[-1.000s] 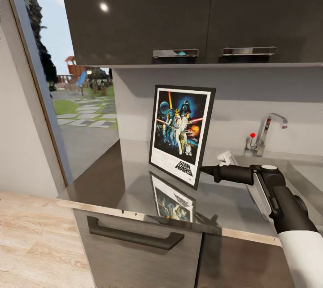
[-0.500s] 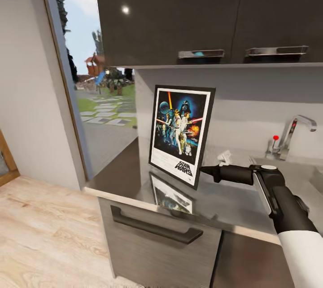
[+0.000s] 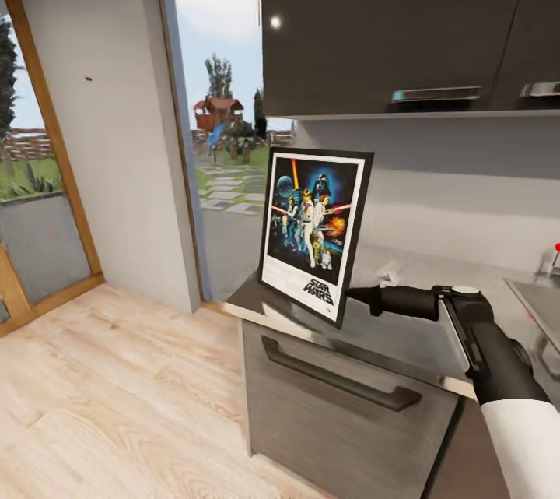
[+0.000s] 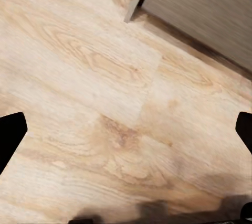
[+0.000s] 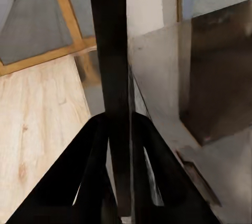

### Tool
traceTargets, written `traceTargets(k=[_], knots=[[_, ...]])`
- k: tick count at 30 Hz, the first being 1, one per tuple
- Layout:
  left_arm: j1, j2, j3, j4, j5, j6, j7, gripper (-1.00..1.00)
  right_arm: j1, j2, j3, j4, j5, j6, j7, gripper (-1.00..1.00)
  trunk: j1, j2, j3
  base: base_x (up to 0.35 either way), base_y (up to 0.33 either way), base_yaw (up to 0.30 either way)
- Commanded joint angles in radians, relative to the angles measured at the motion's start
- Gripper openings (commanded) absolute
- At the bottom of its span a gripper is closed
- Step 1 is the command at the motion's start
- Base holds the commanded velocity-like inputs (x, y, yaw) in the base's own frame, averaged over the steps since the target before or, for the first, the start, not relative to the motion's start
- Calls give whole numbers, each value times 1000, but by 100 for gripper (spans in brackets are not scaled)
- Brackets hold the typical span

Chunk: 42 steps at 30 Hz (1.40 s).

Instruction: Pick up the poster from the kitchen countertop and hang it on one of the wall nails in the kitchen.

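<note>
Room: kitchen corner with a pale wood-plank floor [image 3: 101, 398], one plain light-grey wall panel [image 3: 109, 133] between a wood-framed glazed opening and a second opening onto a garden view.

Upper cabinets [image 3: 404, 16]: two glossy dark doors in sight, each with one chrome bar handle.

Kitchen countertop [image 3: 420, 304]: one long grey brushed-metal slab; its end corner sits below the poster. Under it, one grey wood-grain drawer front [image 3: 342, 405] with a single dark bar handle.

Poster [image 3: 315, 233]: one, portrait, thin black frame, white border, dark blue space artwork, black logo beneath. Held upright and slightly tilted above the countertop's end, lifted clear of the slab. In the right wrist view its black frame edge [image 5: 113, 77] runs straight between the fingers.

Right gripper [image 3: 351, 295]: one, black, reaching sideways from a black-and-white arm; fingers pressed together on the poster's lower right edge.

Left gripper [image 4: 126, 129]: two dark fingertips at opposite borders, spread wide, over bare floor planks.

Wall nail [image 3: 88, 79]: one tiny dark speck on the light-grey panel, well apart from the poster.
</note>
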Motion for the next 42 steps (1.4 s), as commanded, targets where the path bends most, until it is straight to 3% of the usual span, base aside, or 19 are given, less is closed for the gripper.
traceTargets(k=[1, 30, 34, 42], knots=[[0, 0, 1, 0, 2, 1, -5, 100, -1, 0, -1, -1, -1, 10, 0, -100, 0, -1, -1, -48, 284, 289], [0, 0, 3, -2, 2, 0, -6, 100, -1, 4, 0, -1, -3, 11, -24, -100, 0, -1, -1, -4, 292, 289], [0, 11, 4, -1, 3, 3, -5, 100, -1, 6, 4, -1, -3, 10, -25, -100, 0, -1, -1, 0, 293, 285], [0, 25, 4, 1, 4, 5, -4, 100, 6, 33, 4, 1, -3, 5, -29, -100, 0, -1, -1, 0, 293, 111]])
